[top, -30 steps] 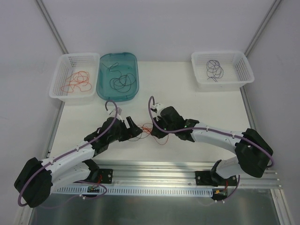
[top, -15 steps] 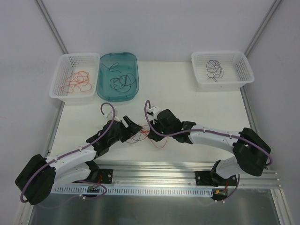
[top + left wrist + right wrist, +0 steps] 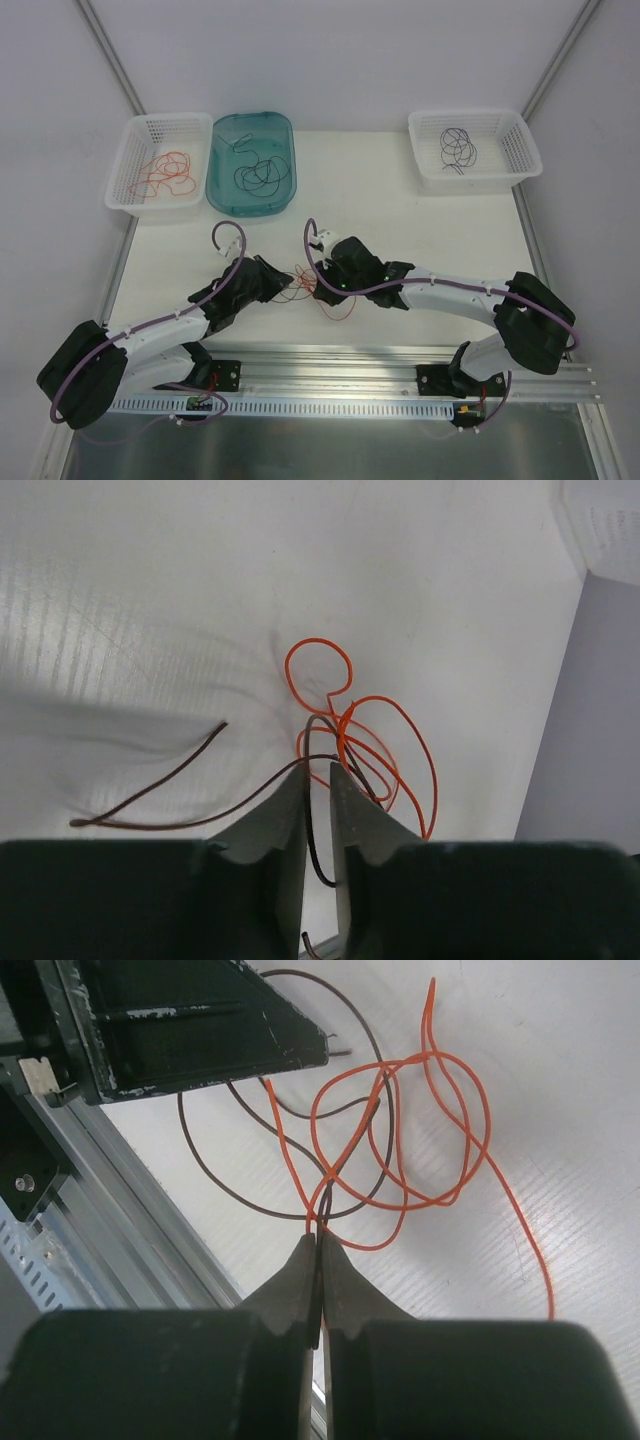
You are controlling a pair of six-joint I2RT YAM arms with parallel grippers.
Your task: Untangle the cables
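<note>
Beyond the fingers, baskets (image 3: 122,180) hold freed cables (image 3: 165,178). An orange cable (image 3: 430,1056) and a dark cable (image 3: 170,765) lie tangled. The right fingers (image 3: 295,1280) pinch the orange cable, and the left fingers (image 3: 280,810) are almost closed around the dark cable, grip unclear.

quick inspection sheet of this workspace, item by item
surface: white table
job's things: orange-and-dark tangle on the table; orange cable in left basket, black cable in teal tray, dark purple cable in right basket
clutter: nothing seen
grippers: left gripper nearly closed, dark strand between its jaws; right gripper shut on the tangle
cables: purple hoses run along both arms
surroundings: grey walls, metal rail at the near edge
</note>
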